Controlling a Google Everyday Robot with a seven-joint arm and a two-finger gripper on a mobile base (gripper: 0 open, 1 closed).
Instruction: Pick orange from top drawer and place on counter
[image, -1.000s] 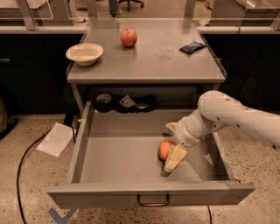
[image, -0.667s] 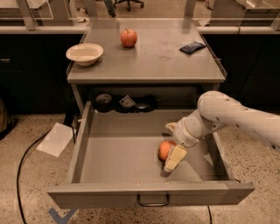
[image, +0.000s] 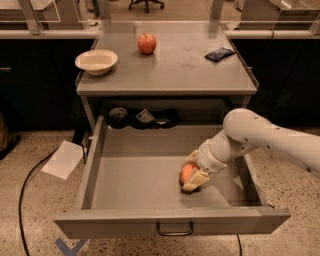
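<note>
The orange (image: 185, 173) lies on the floor of the open top drawer (image: 170, 220), towards its right front. My gripper (image: 192, 171) reaches down into the drawer from the right on a white arm. Its cream fingers (image: 196, 179) straddle the orange and press against it, one at the near right and one behind it. The orange still rests on the drawer floor. The counter (image: 190, 70) is above and behind the drawer.
On the counter stand a red apple (image: 146, 43), a cream bowl (image: 96, 61) at the left and a dark packet (image: 219, 53) at the right. Dark items (image: 142, 118) lie on the shelf behind the drawer. A white paper (image: 63, 159) and a black cable (image: 22, 190) lie on the floor at left.
The near finger has moved in closer against the orange. The arm and the orange stay in about the same place.
</note>
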